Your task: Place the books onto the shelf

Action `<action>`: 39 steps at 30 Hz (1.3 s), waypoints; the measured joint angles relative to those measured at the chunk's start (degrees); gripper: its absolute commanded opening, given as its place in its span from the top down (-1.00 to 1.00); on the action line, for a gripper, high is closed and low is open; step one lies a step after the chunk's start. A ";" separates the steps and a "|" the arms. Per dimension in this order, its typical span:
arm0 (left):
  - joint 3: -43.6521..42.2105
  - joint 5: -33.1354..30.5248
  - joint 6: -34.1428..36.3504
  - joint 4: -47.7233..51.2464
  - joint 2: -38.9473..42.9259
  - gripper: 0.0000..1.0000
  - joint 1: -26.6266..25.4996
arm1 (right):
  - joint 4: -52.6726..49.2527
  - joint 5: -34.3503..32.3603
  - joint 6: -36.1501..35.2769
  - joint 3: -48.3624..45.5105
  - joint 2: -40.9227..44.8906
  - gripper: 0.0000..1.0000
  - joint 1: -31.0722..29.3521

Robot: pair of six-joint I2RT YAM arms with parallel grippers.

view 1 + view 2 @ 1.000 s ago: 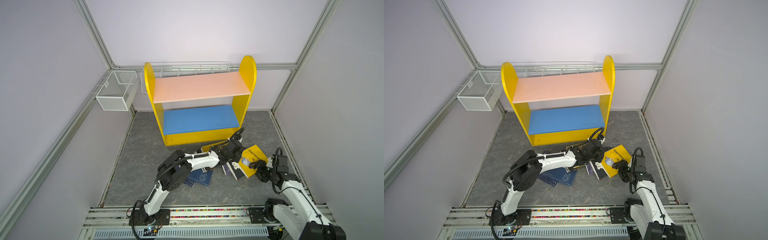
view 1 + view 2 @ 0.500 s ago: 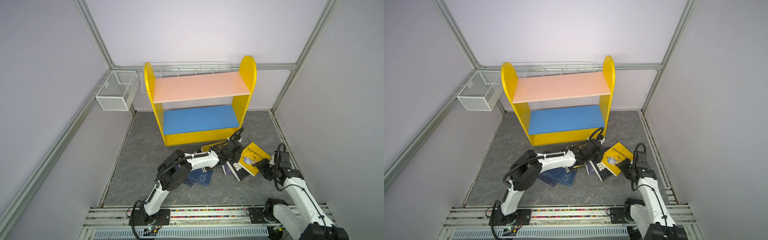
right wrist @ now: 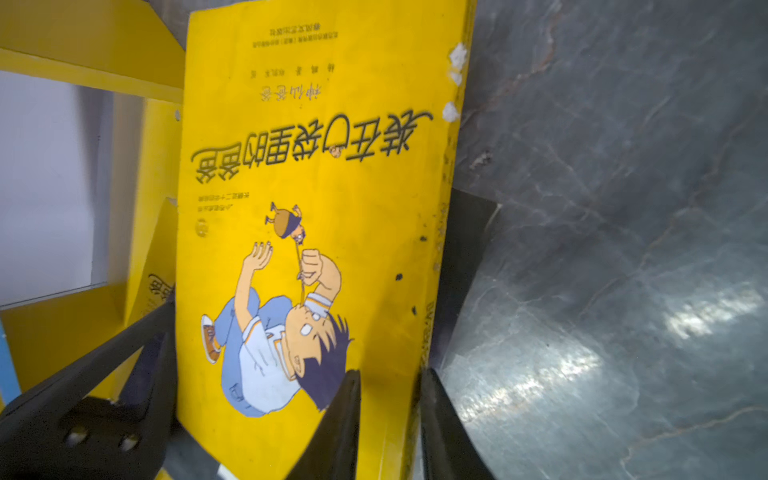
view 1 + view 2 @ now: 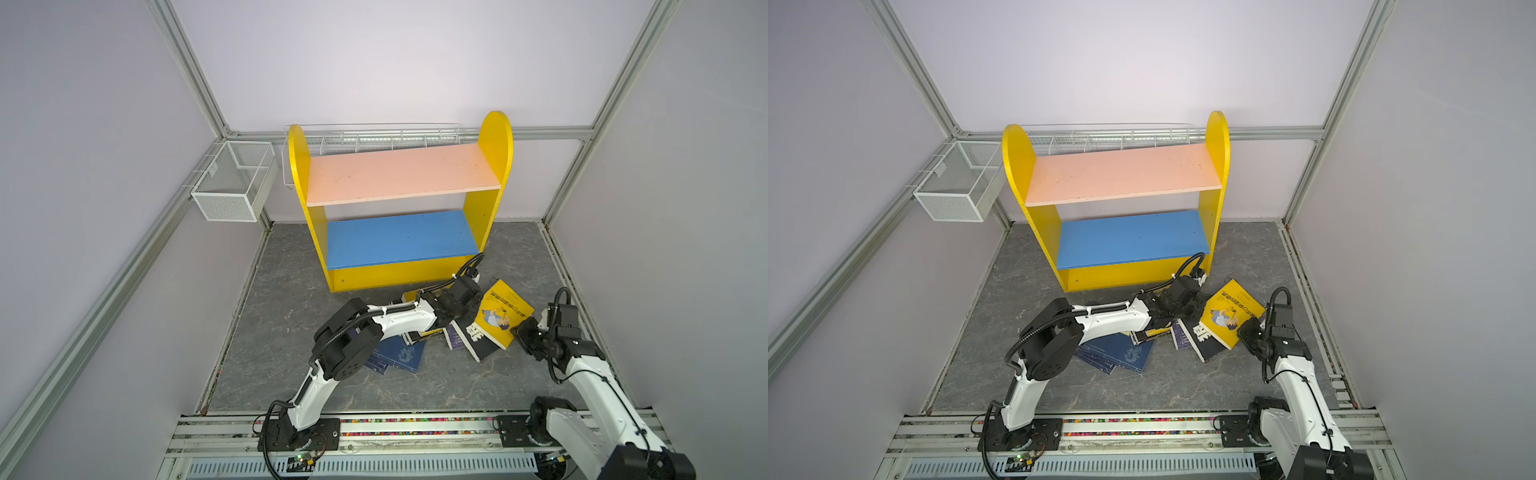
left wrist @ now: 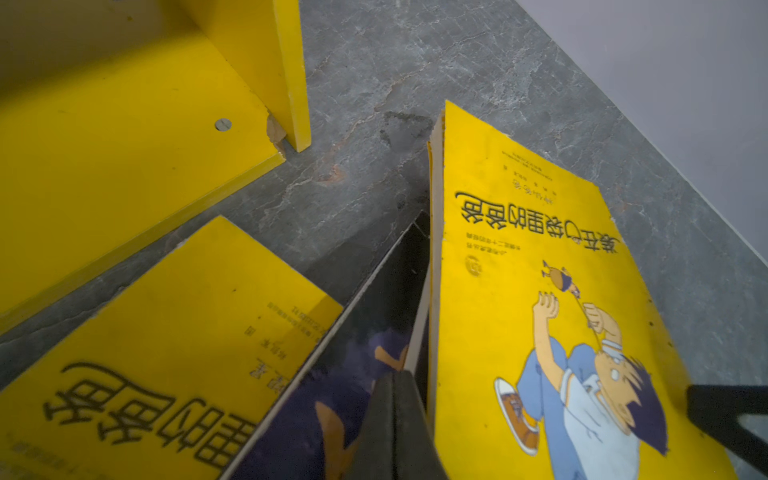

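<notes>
The yellow shelf [image 4: 494,137] stands at the back with both of its boards bare. A yellow cartoon-covered book [image 4: 505,316] [image 3: 332,166] leans tilted, its near edge up off the floor. My right gripper [image 3: 388,378] [image 4: 1246,332] is partly open around its spine edge, one finger on the cover and one behind. My left gripper [image 5: 395,376] [image 4: 473,311] is shut and empty, its tips resting on a dark purple book [image 5: 332,395] [image 4: 478,340] beside the yellow book's page edge. Another yellow book [image 5: 187,332] lies by the shelf's base. Navy books [image 4: 399,353] lie under the left arm.
A white wire mesh basket [image 4: 232,183] hangs on the left wall and a wire rack [image 4: 374,137] runs behind the shelf top. The right wall's floor rail [image 4: 569,291] passes close to the right arm. Grey floor [image 4: 291,316] lies left of the books.
My right gripper has partly closed around the yellow cartoon book's spine edge. My left gripper's jaws have closed fully, staying in place.
</notes>
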State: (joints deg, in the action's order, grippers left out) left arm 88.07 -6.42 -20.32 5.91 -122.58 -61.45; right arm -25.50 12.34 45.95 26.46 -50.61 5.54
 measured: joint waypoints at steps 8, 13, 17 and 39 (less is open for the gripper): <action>-0.44 0.24 -0.50 0.22 0.00 1.00 1.31 | 7.80 3.96 0.24 -0.94 5.88 0.30 -3.26; -0.72 1.20 -0.61 0.50 0.00 1.00 -0.22 | 13.86 8.79 1.44 -2.99 8.13 0.27 -5.79; -0.79 1.46 -0.63 0.61 0.00 1.00 -0.57 | 14.34 9.33 1.99 -4.20 7.72 0.13 -6.03; -2.19 -9.33 -2.47 4.92 3.50 0.43 -0.68 | 3.54 -9.03 -5.62 16.24 -30.01 -0.72 16.61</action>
State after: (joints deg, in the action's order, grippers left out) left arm 85.89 -15.75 -22.79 10.83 -119.09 -62.13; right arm -21.96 3.31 40.34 42.70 -80.62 22.15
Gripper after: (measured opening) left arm 0.219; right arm 0.876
